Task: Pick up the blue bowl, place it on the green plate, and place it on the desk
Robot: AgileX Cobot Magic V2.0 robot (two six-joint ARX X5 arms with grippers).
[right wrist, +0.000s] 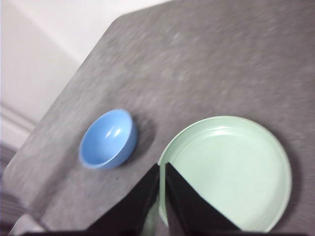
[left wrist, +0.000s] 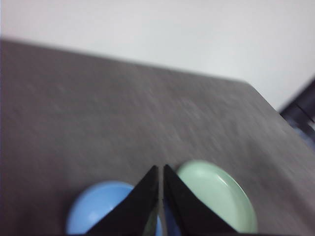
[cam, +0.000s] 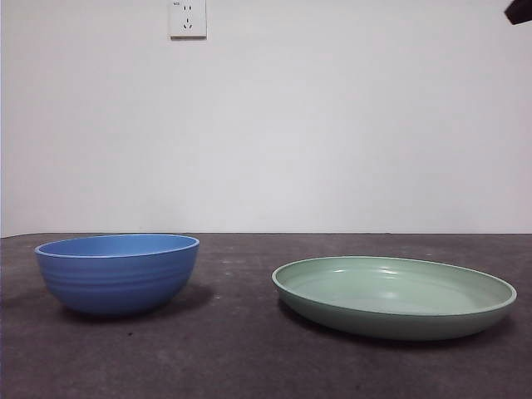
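The blue bowl stands empty on the desk at the left. The green plate lies empty on the desk to its right, apart from the bowl. Both show in the left wrist view, bowl and plate, and in the right wrist view, bowl and plate. My left gripper is shut and empty, high above the desk. My right gripper is shut and empty, high above the plate's near rim. Only a black tip shows at the front view's top right corner.
A white wall with a socket stands behind the desk. The desk's edges show in the wrist views, with a dark object beyond one corner.
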